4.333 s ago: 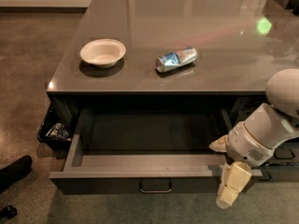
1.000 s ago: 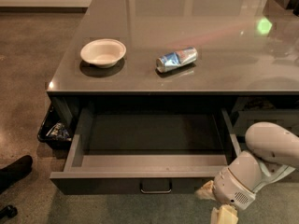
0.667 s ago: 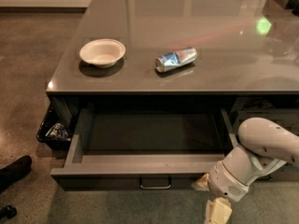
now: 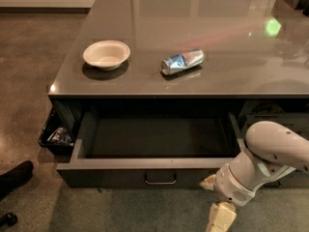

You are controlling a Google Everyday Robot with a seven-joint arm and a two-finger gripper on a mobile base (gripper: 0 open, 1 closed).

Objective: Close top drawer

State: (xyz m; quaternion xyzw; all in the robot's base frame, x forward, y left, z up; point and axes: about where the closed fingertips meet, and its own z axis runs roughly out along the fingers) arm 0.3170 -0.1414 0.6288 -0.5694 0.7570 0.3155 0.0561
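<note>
We find the wide, shallow dark grey metal top drawer [image 4: 120, 164] pulled well out across the lower middle of the frame, its paler inner walls showing. The robot's white two-finger gripper [image 4: 217, 203] hangs at the lower right, just in front of the drawer's right-hand end and reaching below its front face; the claw is open. The step in hand, as we judge it, is pushing in that flat front. We would press near the small rectangular loop handle [image 4: 160, 179] at centre rather than at the corner, since an off-centre shove may skew the drawer on its runners. Then we would keep pushing straight toward the top of the frame, steadily, until the front sits flush under the glossy grey tabletop [image 4: 231, 28]
</note>
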